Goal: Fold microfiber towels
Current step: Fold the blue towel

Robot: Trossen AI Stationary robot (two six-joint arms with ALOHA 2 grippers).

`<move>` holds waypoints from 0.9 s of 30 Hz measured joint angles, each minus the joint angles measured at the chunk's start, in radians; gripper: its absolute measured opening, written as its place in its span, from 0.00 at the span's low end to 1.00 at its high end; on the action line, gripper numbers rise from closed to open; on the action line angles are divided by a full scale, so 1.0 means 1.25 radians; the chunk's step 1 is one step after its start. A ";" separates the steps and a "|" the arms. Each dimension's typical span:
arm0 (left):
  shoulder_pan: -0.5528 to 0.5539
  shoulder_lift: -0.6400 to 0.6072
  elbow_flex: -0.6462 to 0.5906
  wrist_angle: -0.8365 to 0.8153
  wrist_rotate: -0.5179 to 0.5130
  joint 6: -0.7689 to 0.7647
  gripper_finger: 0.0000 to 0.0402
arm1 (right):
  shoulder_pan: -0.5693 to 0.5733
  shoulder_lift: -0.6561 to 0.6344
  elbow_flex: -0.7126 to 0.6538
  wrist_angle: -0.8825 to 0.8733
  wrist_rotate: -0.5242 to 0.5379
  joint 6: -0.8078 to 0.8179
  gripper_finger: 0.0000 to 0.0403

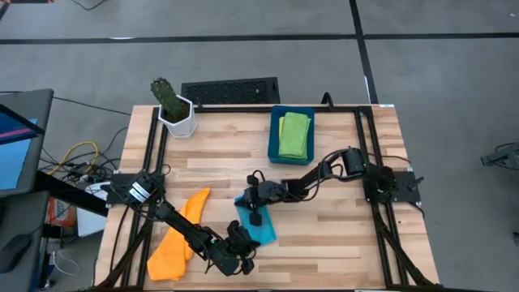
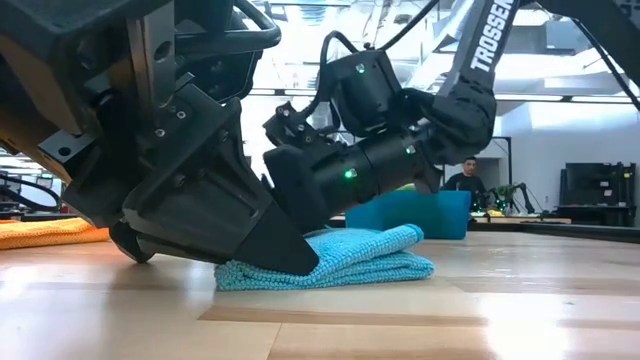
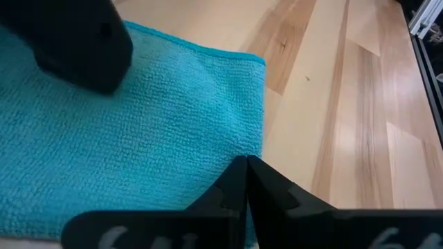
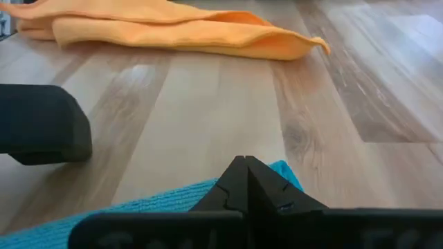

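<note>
A light blue microfiber towel (image 1: 261, 225) lies folded in several layers on the wooden table, near its middle front. My left gripper (image 1: 245, 242) is shut at the towel's near edge. My right gripper (image 1: 254, 216), also shut, reaches in from the right onto the towel's far part. An orange towel (image 1: 178, 237) lies crumpled on the table to the left. Green and yellow towels (image 1: 294, 135) lie stacked in a dark blue bin (image 1: 273, 138) at the back. My left gripper rests its shut fingertips (image 3: 239, 181) on the blue towel's top layer beside its edge (image 3: 257, 131), slanting down from the table's near left. The towel lies flat on the table. Whether a layer is caught between the fingers, I cannot tell. My right gripper lays its shut fingertips (image 4: 243, 181) on the blue towel close to a corner (image 4: 285, 173), slanting down from the table's right side. The towel stays flat beneath them. A pinched layer does not show.
A potted cactus (image 1: 173, 107) stands at the table's far left corner. A black frame (image 1: 362, 154) runs along the table's sides. Bare wood lies between the blue towel and the right edge (image 1: 340, 235). A person (image 2: 466, 180) sits in the room beyond.
</note>
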 joint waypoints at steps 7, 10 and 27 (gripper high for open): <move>0.000 0.000 0.000 0.001 0.001 -0.002 0.02 | -0.014 -0.132 -0.010 -0.039 0.033 -0.022 0.03; 0.000 0.000 0.000 0.001 0.001 0.000 0.02 | -0.003 -0.189 -0.043 -0.067 0.023 -0.014 0.04; 0.000 0.000 0.000 0.003 -0.006 0.004 0.02 | 0.269 -0.246 -0.224 -0.039 0.201 0.160 0.04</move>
